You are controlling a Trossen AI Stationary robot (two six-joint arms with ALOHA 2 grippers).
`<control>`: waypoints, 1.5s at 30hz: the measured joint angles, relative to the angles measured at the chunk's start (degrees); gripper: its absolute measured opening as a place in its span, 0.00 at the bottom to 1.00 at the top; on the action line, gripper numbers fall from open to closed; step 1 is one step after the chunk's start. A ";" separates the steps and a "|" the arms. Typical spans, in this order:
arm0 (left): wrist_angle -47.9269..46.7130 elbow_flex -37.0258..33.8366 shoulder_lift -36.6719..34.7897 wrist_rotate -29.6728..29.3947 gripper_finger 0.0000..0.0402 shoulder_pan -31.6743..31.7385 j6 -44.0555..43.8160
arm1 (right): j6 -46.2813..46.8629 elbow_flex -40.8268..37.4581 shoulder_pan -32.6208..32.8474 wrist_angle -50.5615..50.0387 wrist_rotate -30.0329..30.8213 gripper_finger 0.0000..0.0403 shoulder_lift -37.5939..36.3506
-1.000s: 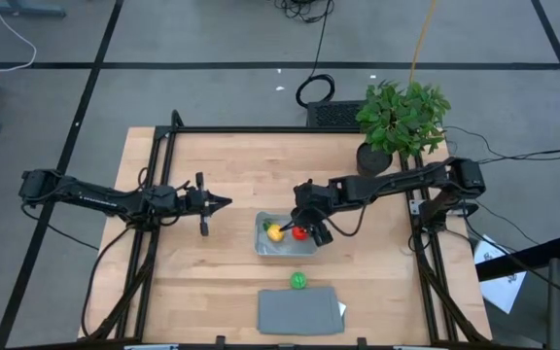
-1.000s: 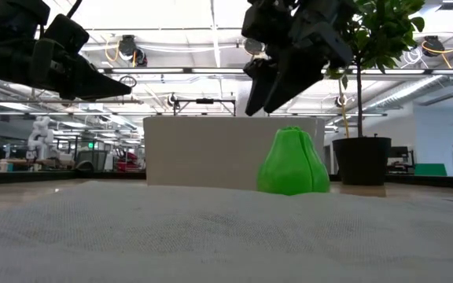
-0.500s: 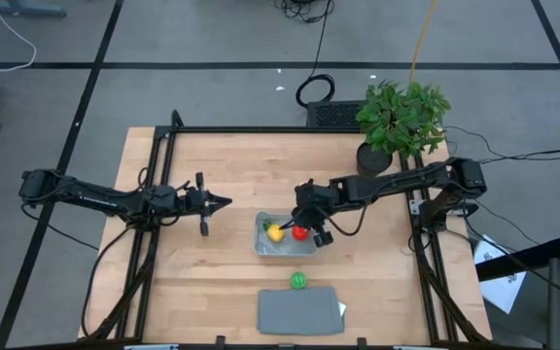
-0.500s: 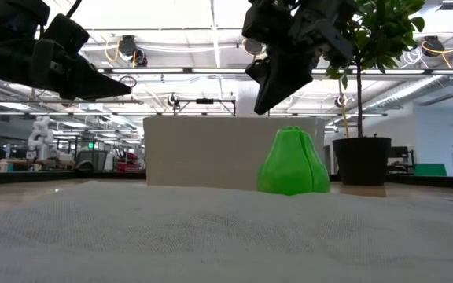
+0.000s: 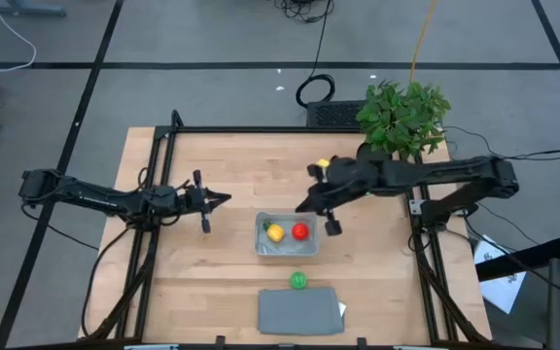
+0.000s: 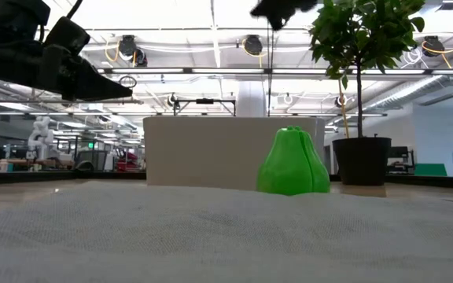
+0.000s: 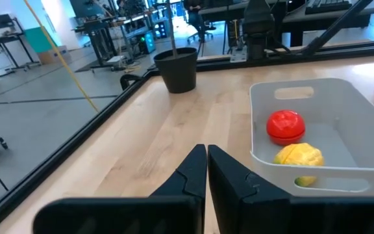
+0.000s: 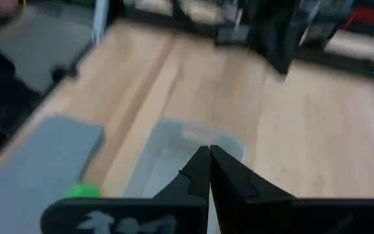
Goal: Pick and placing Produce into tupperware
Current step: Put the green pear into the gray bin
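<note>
One green fruit (image 5: 298,280) left out, sitting by the table's front edge between the clear box (image 5: 263,245) and the grey cloth (image 5: 298,311); yellow (image 5: 276,232) and red (image 5: 300,231) already inside. Nearer to the right gripper (image 5: 303,205), lifted behind the box, fingers pressed together, holding nothing. Left gripper (image 5: 224,200) waiting left of the box, fingers together too.

the left gripper (image 7: 207,170) hovers over the wooden table (image 7: 167,136), fingers pressed together, just beside the tupperware (image 7: 369,140). inside the tupperware lie the red produce (image 7: 285,125) and the yellow produce (image 7: 298,156), side by side. beyond the tupperware stands a dark plant pot (image 7: 176,68).
</note>
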 joint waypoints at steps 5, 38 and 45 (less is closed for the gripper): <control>-0.04 0.00 0.01 -0.02 0.05 0.00 -0.08 | 0.29 -0.02 -0.12 1.13 0.26 0.00 -6.30; -2.03 0.01 0.01 -0.02 0.05 -0.01 -1.52 | 17.70 -51.15 10.79 29.55 27.18 0.00 -53.15; -2.03 0.00 0.01 -0.02 0.05 -0.01 -1.92 | 11.76 -58.43 10.29 35.65 26.99 0.00 -56.63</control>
